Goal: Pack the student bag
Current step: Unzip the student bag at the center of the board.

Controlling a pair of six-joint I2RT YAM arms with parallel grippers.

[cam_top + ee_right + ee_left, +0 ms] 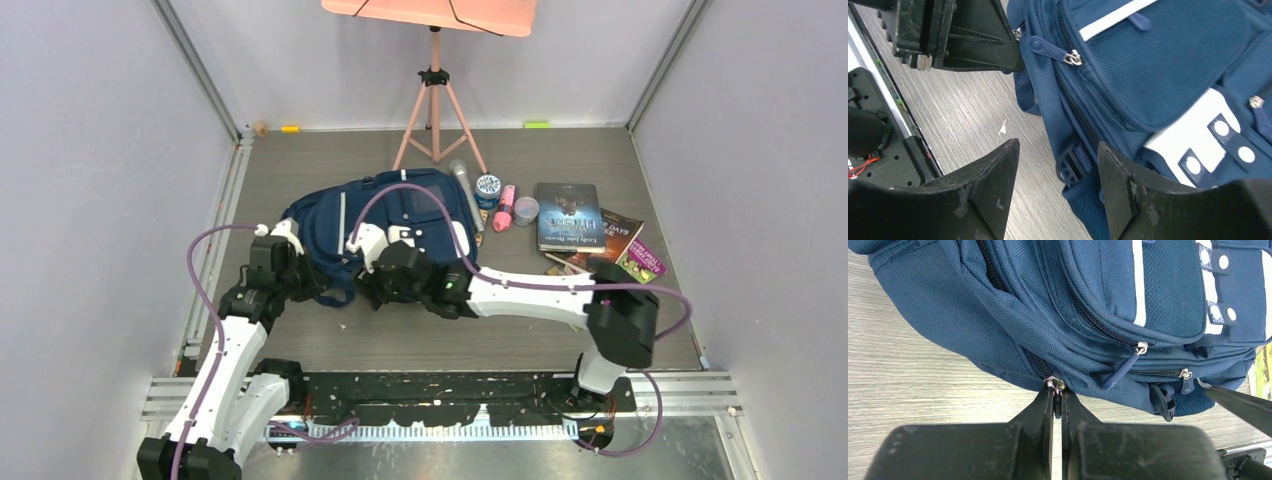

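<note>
Clamping the left gripper (1057, 399) shut on the zipper pull (1055, 385) at the near-left edge of the student bag (315, 225), lying flat in the middle of the table (300, 160), with the zipper track (1034, 362) leading away from those fingers, and hovering the right gripper (1057, 145) open, empty, alongside.

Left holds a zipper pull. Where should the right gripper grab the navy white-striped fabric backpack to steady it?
Likely the corner of the backpack beside the black plastic buckle: it juts out between the fingers of the open right gripper. Come in low from the robot's side.
</note>
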